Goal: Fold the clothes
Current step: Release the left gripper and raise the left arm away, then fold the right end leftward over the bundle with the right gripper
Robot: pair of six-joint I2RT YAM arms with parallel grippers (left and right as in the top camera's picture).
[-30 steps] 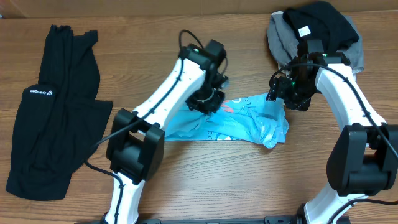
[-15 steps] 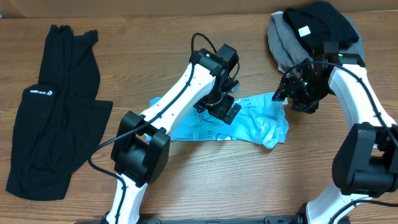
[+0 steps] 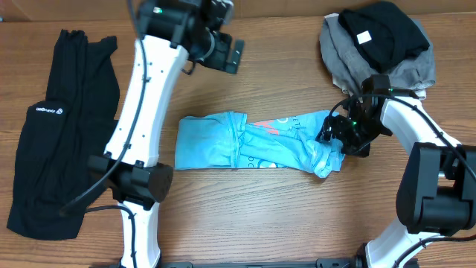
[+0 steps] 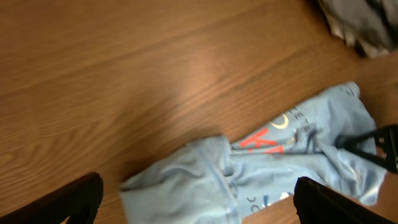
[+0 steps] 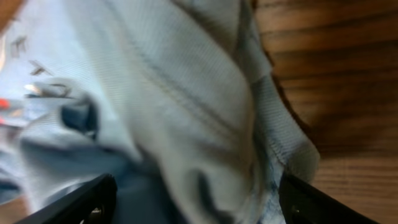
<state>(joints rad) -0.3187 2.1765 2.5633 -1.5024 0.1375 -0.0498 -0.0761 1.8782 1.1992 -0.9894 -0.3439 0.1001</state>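
The light blue T-shirt point(image 3: 245, 143) lies bunched into a long strip across the table's middle, its red print facing up; the left wrist view shows the T-shirt point(image 4: 261, 168) from high above. A black garment point(image 3: 67, 126) with a small white logo is spread out at the left. My left gripper point(image 3: 227, 50) hangs open and empty, high over the table's back, well clear of the cloth point(image 4: 199, 202). My right gripper point(image 3: 336, 140) sits low on the shirt's right end. Its jaws stand wide, with rumpled blue fabric point(image 5: 186, 124) filling the gap between them point(image 5: 199, 202).
A heap of grey and black clothing point(image 3: 375, 45) lies at the back right corner, just behind my right arm. Bare wood point(image 3: 260, 216) runs along the front edge. The raised left arm point(image 3: 141, 97) crosses between the black garment and the shirt.
My left gripper opened, let go of the shirt's left part and swung up and back to the left. The right gripper came down onto the shirt's right end and its jaws widened.
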